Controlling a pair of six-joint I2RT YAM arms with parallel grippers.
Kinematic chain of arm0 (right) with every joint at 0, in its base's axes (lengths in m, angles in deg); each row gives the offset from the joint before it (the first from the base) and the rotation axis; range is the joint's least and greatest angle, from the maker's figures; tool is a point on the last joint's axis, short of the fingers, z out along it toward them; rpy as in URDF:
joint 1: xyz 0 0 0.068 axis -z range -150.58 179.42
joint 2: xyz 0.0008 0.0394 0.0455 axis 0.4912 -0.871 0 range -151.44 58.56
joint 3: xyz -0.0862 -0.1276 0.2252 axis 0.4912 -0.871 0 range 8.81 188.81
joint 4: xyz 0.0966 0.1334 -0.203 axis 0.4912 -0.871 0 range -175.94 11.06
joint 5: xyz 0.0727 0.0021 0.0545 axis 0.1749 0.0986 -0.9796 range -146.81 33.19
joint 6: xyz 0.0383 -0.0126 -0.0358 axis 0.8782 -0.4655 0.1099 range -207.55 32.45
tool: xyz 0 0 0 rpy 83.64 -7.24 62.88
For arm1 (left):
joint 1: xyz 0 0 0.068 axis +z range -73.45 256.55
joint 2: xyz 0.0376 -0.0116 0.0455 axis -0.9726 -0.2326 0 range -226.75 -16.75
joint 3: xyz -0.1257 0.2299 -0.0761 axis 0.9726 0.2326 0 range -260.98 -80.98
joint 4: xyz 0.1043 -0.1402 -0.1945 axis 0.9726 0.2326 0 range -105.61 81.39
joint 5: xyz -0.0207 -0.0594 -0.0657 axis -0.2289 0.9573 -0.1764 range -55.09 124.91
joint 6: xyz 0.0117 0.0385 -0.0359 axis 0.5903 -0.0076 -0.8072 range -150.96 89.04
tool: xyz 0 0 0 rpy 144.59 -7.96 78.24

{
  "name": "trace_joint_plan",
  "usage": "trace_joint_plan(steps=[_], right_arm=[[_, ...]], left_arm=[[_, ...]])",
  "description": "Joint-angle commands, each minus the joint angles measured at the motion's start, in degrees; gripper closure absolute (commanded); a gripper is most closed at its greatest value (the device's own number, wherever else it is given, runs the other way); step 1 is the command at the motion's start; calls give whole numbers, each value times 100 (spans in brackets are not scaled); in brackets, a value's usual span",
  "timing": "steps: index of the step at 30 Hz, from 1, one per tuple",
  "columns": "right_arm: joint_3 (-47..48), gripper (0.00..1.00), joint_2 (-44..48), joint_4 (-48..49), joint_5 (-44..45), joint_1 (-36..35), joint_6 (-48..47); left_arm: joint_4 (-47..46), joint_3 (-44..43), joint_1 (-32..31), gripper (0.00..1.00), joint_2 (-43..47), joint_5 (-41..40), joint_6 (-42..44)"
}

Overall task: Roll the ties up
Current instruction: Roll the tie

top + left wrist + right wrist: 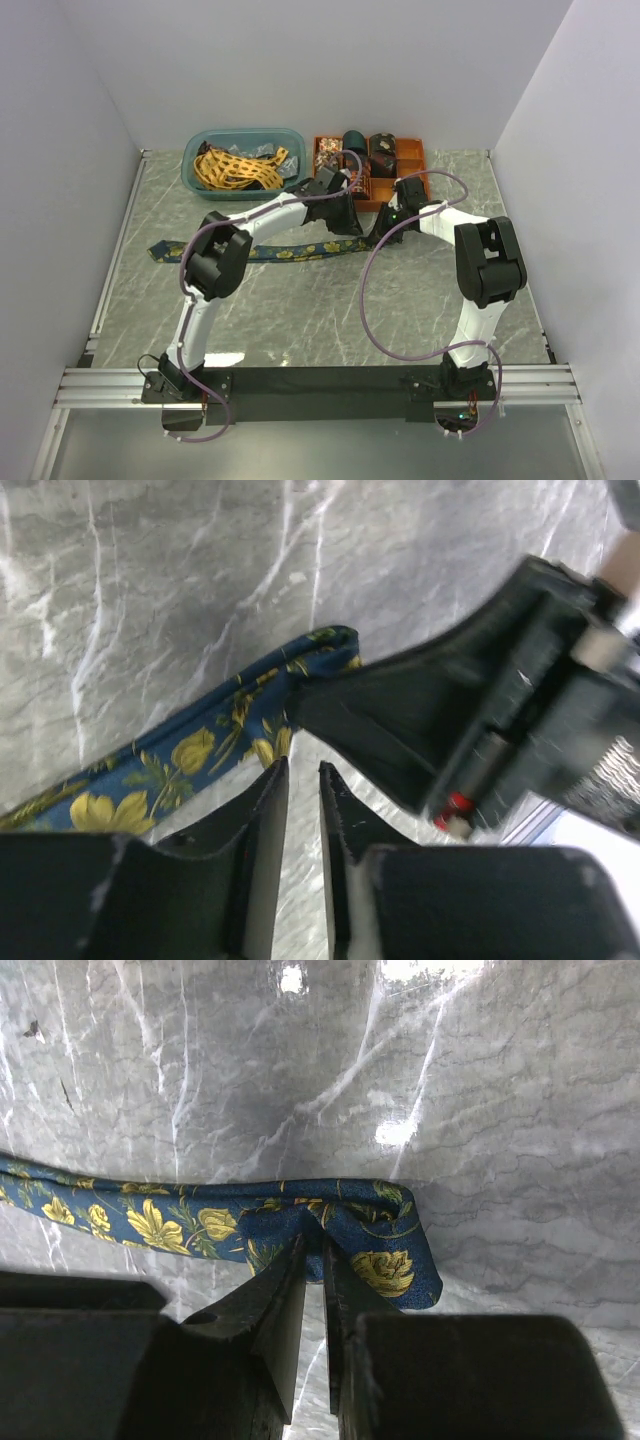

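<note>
A dark blue tie (280, 251) with yellow flowers lies stretched left to right across the marble table. In the right wrist view its right end is folded back into a small loop (390, 1250). My right gripper (313, 1242) is shut on the tie (150, 1222) at that fold, its tips pinching the cloth. My left gripper (303, 767) hovers just beside the tie (200, 755), its fingers a narrow gap apart with only marble between them. The two grippers, left (345, 222) and right (383, 232), are close together at the tie's right end.
A teal bin (245, 132) at the back left holds a yellow lattice tie (235, 168) and other cloth. An orange tray (412, 170) with compartments at the back centre holds rolled ties. Purple cables loop off both arms.
</note>
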Motion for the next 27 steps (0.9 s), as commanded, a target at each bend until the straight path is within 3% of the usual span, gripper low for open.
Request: trace_joint_plan(steps=[1, 14, 27], right_arm=[[-78, 80, 76, 129, 42, 19, 36], [-87, 80, 58, 156, 33, 28, 27], [-25, 76, 733, -125, -11, 71, -140]], left_arm=[[-297, -301, 11, 76, -197, 273, -96], [-508, -90, -173, 78, -416, 449, -148], [-446, 376, -165, 85, -522, -184, 18]])
